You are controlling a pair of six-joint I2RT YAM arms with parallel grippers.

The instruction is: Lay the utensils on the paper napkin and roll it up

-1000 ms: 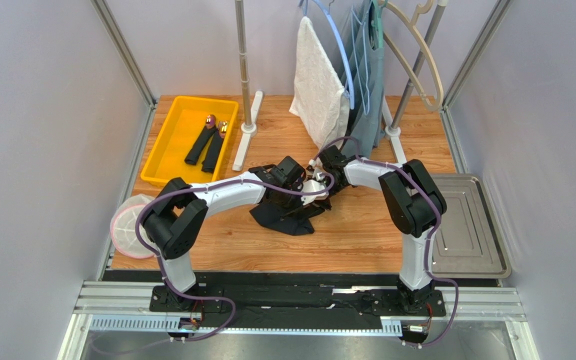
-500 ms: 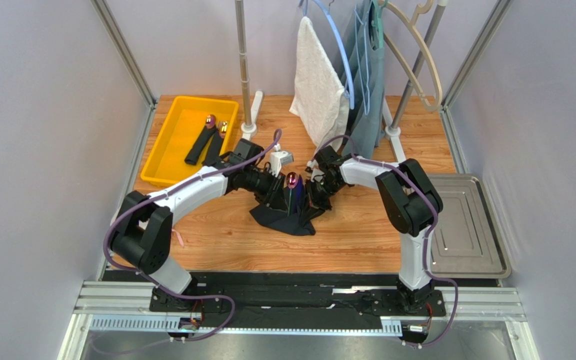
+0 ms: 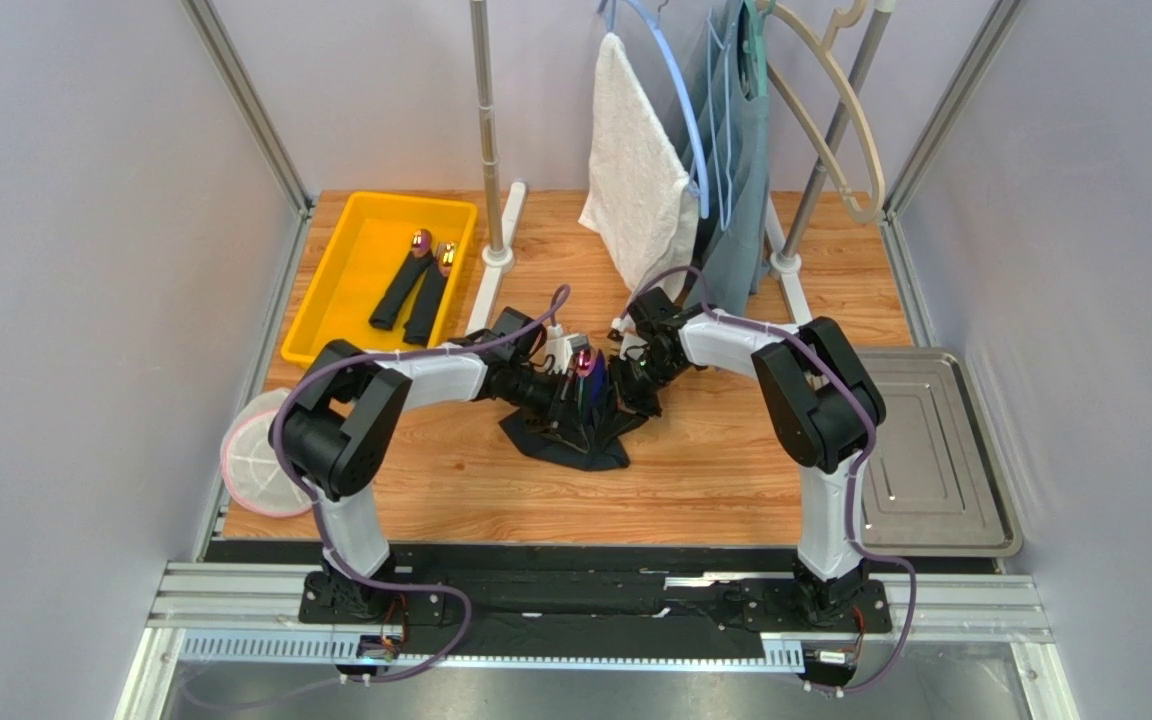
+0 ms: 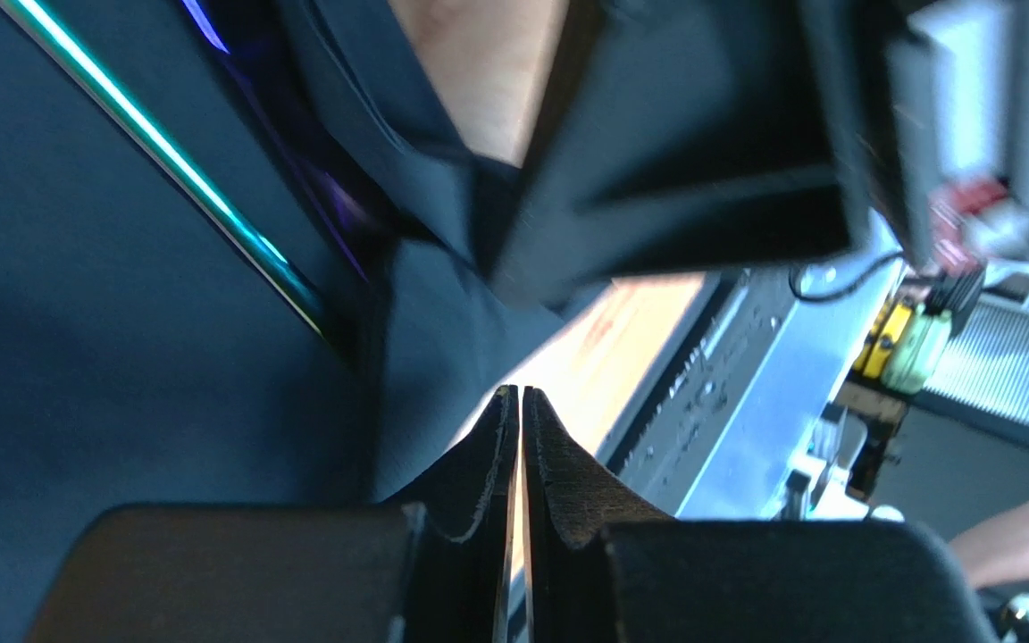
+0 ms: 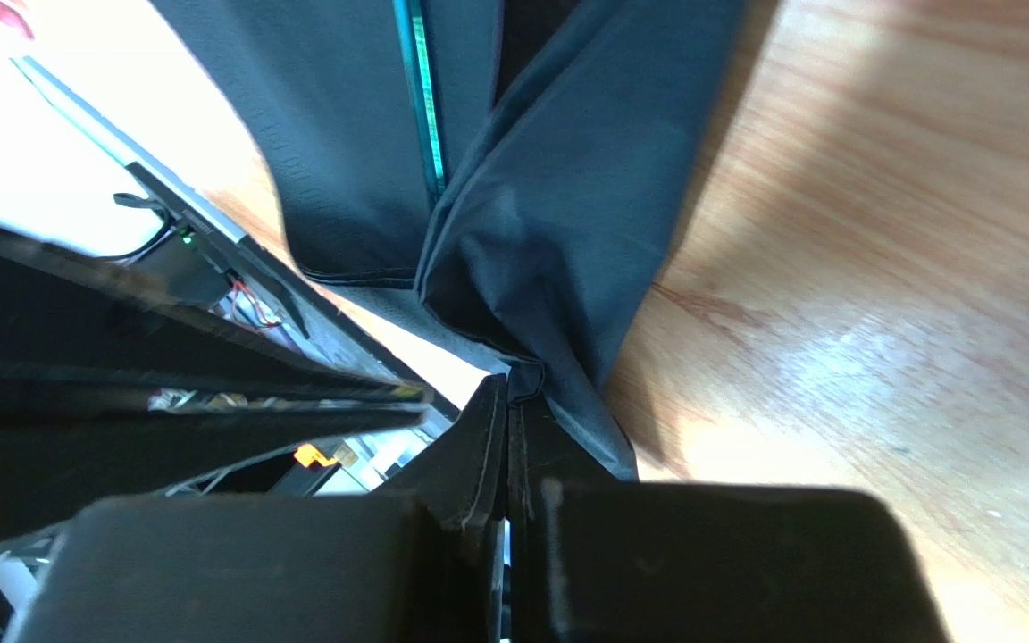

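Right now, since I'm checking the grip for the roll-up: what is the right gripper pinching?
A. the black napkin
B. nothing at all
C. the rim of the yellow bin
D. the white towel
A: in the right wrist view the right gripper has its fingertips closed on a gathered fold of the black napkin, just above the wooden table.

The left fingers point(image 4: 473, 462) and the right fingers point(image 5: 480, 442) are each pressed together.
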